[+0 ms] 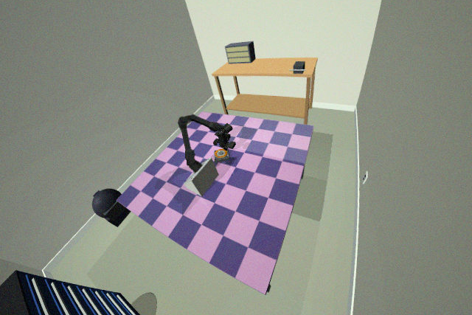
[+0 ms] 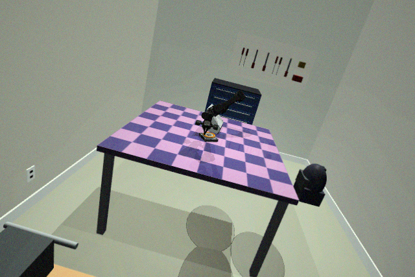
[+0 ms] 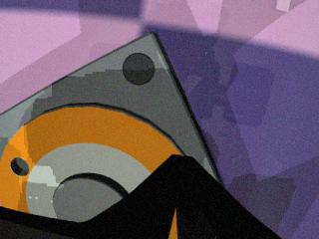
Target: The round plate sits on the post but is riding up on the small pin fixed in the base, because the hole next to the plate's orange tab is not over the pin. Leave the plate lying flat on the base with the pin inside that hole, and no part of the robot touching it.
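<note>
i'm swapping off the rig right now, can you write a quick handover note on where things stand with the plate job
Gripper: shut, holding nothing, low over the orange plate; contact cannot be told.
Plate: on the grey base, around the centre post.
A small dark hole shows at the plate's left edge; the pin is not visible.
Done: gripper brought down to the plate.
Left: turn the plate until the hole drops over the pin and it lies flat, then pull away.
</note>
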Controlling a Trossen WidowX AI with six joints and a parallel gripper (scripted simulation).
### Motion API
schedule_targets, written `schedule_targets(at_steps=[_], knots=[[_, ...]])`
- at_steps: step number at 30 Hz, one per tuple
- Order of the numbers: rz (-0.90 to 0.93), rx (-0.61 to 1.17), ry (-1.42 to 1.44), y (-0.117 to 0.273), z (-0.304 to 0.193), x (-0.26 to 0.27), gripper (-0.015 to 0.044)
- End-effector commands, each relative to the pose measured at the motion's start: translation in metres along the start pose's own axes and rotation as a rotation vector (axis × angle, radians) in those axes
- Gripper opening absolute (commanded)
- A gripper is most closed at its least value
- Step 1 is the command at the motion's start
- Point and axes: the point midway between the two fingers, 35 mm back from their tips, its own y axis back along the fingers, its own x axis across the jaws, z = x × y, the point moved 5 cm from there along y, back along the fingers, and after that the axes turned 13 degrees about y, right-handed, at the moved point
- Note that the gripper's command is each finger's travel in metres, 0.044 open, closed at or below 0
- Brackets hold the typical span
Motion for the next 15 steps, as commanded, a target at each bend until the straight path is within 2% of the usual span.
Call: schedule_targets(at_steps=[1,15], knots=[[-0.001,0.014,-0.008,-0.003,-0.007,-0.002,0.0],[-0.002,0.014,-0.009,-0.002,-0.017,-0.005,0.0]])
